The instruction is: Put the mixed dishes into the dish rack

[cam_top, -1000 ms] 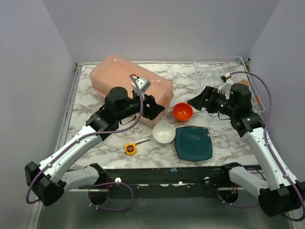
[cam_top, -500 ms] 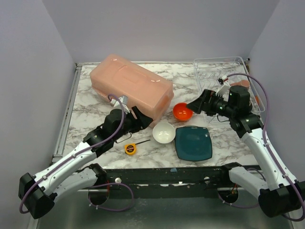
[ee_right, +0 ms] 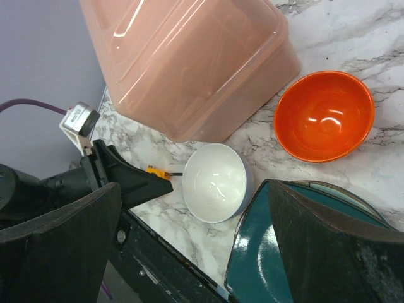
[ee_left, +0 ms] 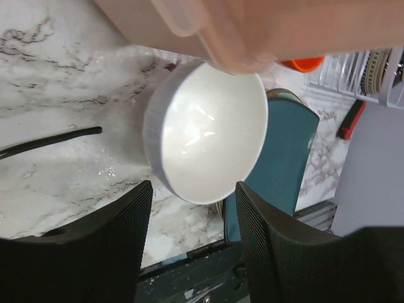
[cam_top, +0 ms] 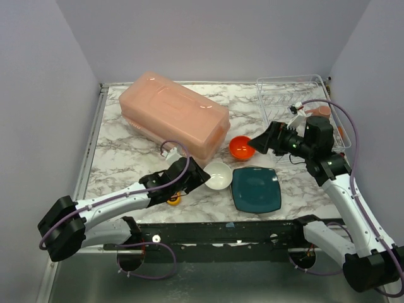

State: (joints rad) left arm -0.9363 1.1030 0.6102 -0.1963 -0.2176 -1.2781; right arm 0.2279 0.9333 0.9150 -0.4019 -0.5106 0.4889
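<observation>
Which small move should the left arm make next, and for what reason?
Probably ease the left gripper slightly forward onto the white bowl, fingers open, then close on its rim. In the left wrist view the bowl lies upright, centred just ahead of the open fingers and untouched.

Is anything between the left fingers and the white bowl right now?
Nothing visible. The left gripper is open, with the white bowl straight ahead of its fingers. The pink tub sits close beyond the bowl and the teal plate beside it, neither in the path.
</observation>
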